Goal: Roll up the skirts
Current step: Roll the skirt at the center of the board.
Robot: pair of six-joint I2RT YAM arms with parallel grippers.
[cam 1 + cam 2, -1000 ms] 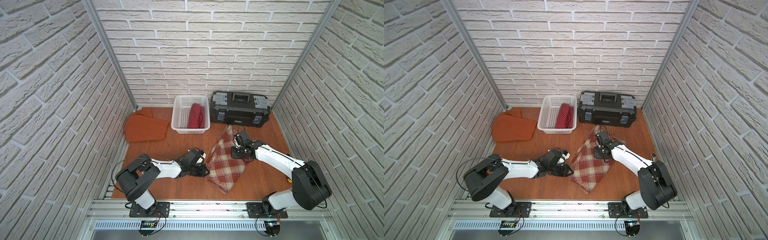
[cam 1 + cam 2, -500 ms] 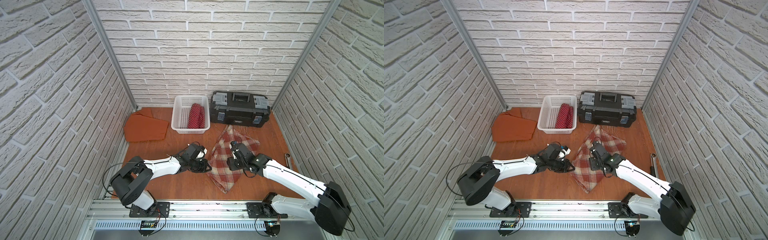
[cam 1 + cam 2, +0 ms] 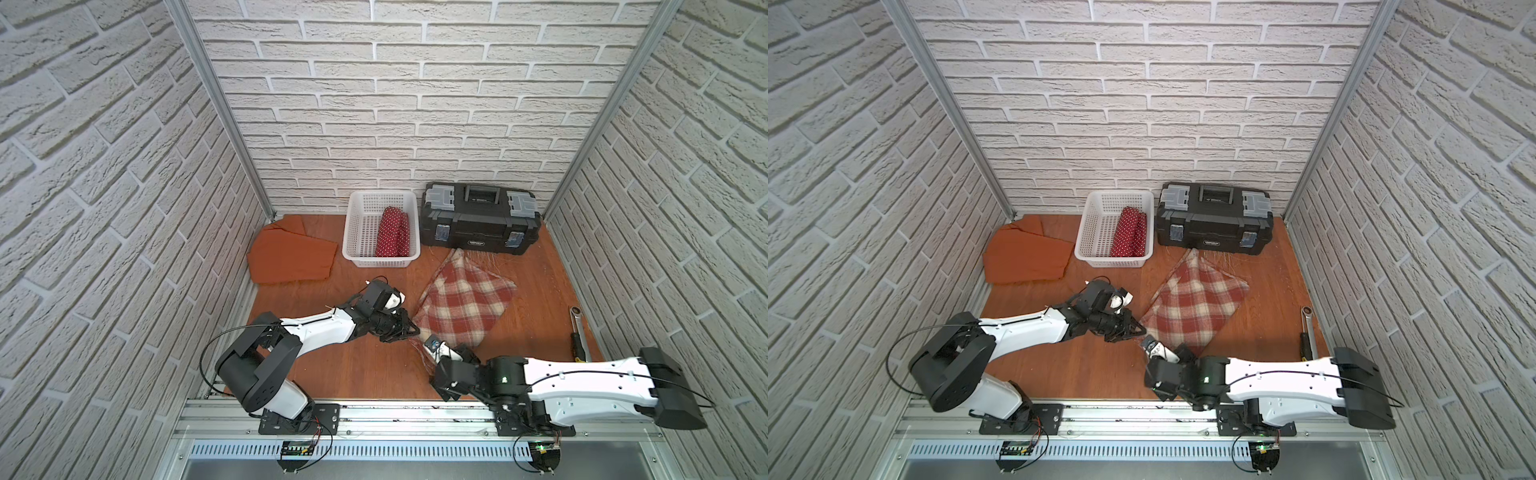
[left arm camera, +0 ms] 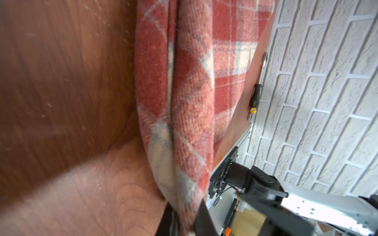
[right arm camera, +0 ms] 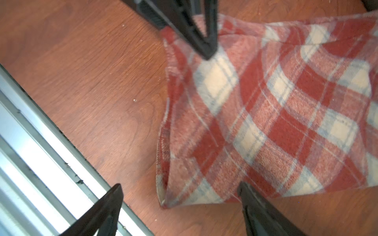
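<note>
**Left end effector** (image 3: pixel 408 330): jaws narrow, clamped on the near edge of the plaid skirt (image 3: pixel 461 303). The left wrist view shows the cloth gathered into a fold that runs down between the fingers (image 4: pixel 201 216). This grip appears to anchor one end of the edge from which a roll would start.

**Right end effector** (image 5: pixel 180 187): jaws wide, holding nothing. It hangs above the other near corner of the same skirt. One finger is over bare table (image 3: pixel 361 370); the other is over the cloth, just inside the hem. This placement probably prepares a second grip, so that both ends of the edge can turn together.

**Plaid skirt**: lies mostly flat on the table, right of centre, not yet rolled. Its far corner points toward the black toolbox (image 3: pixel 478 224).

**Other skirts**:
- The polka-dot skirt (image 3: pixel 392 232) is a rolled bundle inside the white mesh basket (image 3: pixel 357 232); it appears finished.
- The rust-orange skirt (image 3: pixel 291 257) lies flat by the left wall, well apart from both arms.

**Clearance**: a ratchet wrench (image 3: pixel 579 332) lies by the right wall, apart from the cloth.
</note>
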